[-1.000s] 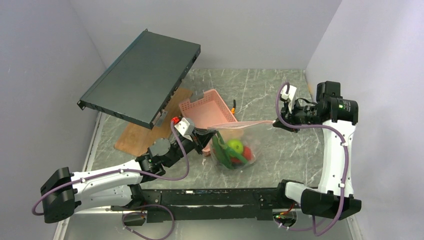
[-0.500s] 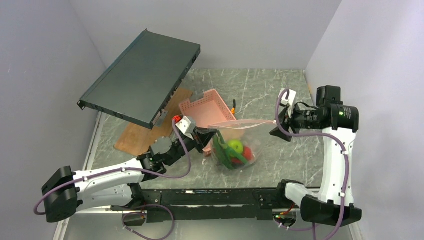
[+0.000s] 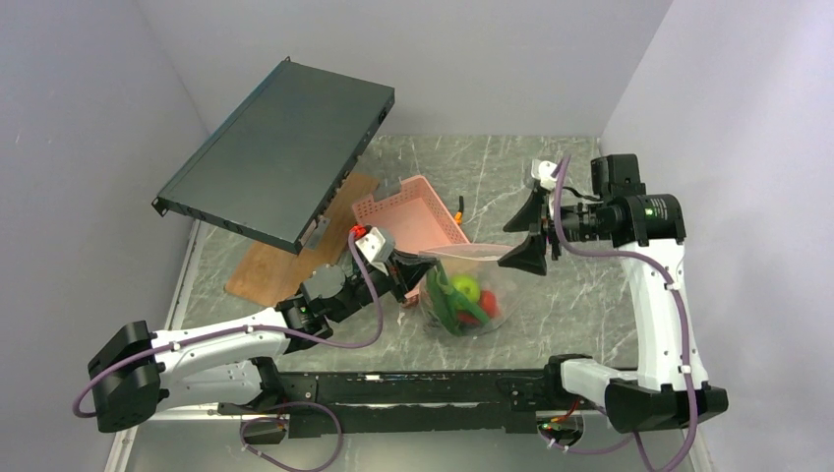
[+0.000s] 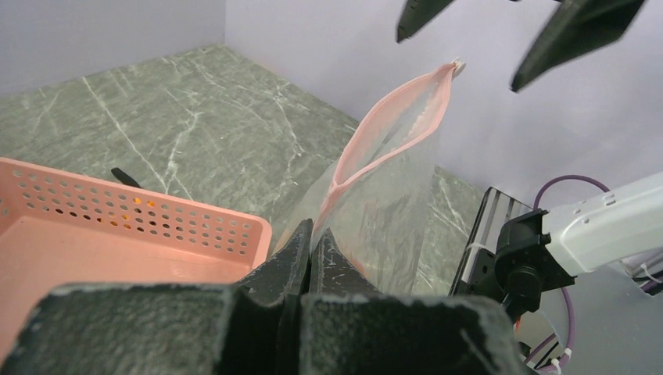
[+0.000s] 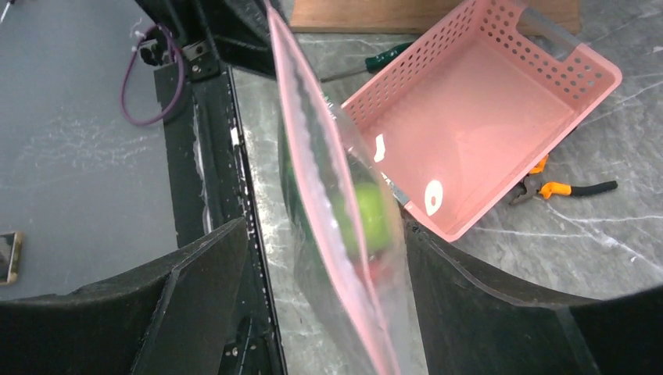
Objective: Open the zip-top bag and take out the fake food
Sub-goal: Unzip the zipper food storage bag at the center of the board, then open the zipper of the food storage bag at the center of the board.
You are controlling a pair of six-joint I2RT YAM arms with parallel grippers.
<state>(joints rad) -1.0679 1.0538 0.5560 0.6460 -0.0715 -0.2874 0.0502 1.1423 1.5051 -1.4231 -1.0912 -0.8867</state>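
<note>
Plastic sagged between the two arms: the zip-top bag (image 3: 470, 280) stood on edge over the marble table (image 3: 561, 305), with its pink zip strip (image 3: 472, 250) uppermost. The belly of the bag seemed to rest on the table, though from the top view I could not be sure.

The left gripper (image 4: 311, 248) was clenched on the near corner of the bag, its jaws pressed tight together on the plastic just below the strip. The right gripper (image 3: 525, 236) was released. Its jaws stood wide apart on either side of the far end of the strip, and neither one was touching it. From the right wrist, the strip ran straight down the gap between them.

Inside the bag lay the fake food (image 3: 462, 300): a lime-green apple (image 3: 464, 288), long green pods (image 3: 438, 295) and a red piece (image 3: 488, 303), all heaped at the bottom.

Just behind the bag sat the pink basket (image 3: 413, 211), with orange-handled pliers (image 5: 559, 187) on the table beside its far corner. A green-handled screwdriver (image 5: 383, 58) lay by the basket's left side. To the left, a wooden board (image 3: 285, 261) lay flat under a dark flat case (image 3: 275, 152) that was tilted up.
</note>
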